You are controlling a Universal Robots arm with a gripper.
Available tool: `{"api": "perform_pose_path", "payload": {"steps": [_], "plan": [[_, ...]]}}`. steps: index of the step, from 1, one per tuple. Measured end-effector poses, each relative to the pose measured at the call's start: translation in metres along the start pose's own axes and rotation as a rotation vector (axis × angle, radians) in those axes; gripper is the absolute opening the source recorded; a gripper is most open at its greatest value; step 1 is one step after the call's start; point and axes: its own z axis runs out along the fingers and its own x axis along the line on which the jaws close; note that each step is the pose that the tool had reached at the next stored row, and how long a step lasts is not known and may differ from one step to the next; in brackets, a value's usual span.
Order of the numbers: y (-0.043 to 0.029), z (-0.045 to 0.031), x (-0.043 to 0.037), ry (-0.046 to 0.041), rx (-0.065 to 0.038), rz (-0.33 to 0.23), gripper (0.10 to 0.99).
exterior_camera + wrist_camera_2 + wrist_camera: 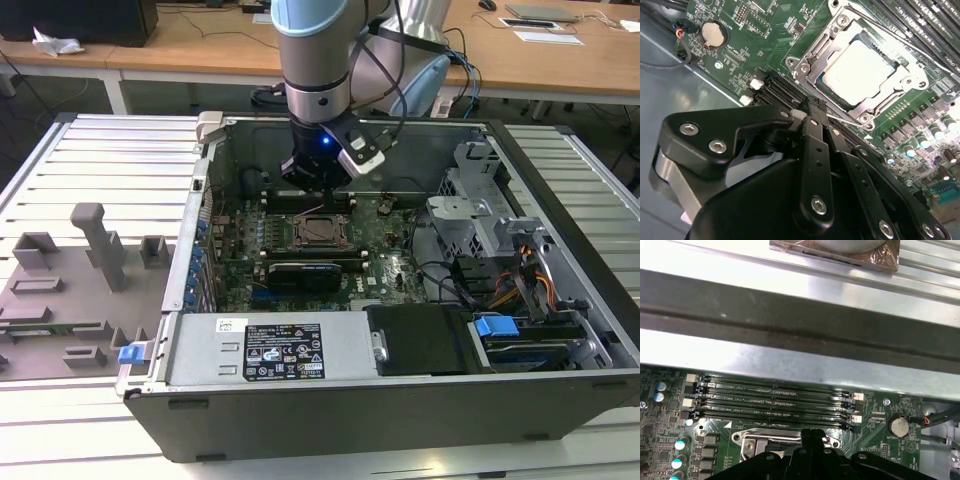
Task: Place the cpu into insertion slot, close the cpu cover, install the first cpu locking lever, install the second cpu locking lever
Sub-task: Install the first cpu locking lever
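Black gripper (807,109) on the robot arm hangs low inside an open steel computer case (330,400), its jointed fingers (815,150) pinched together, tips just beside a thin silvery wire lever (845,119). The cpu (860,67), a pale matte square, lies seated in the metal-rimmed insertion slot (796,64) on the glossy green motherboard (765,35), with the windowed silvery cpu cover (900,89) lying flat around its face

Memory slots (775,400), case wall (790,325) flank insertion slot (812,50)
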Motion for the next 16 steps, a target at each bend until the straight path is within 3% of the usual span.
{"api": "perform_pose_path", "payload": {"steps": [7,12,16], "plan": [[0.0058,0.0076,0.0005,-0.0026,0.001,0.0,0.106],[0.0056,0.0122,0.0012,-0.0029,0.005,0.005,0.106],[0.0065,0.0162,0.0017,-0.0083,0.014,0.06,0.106]]}}
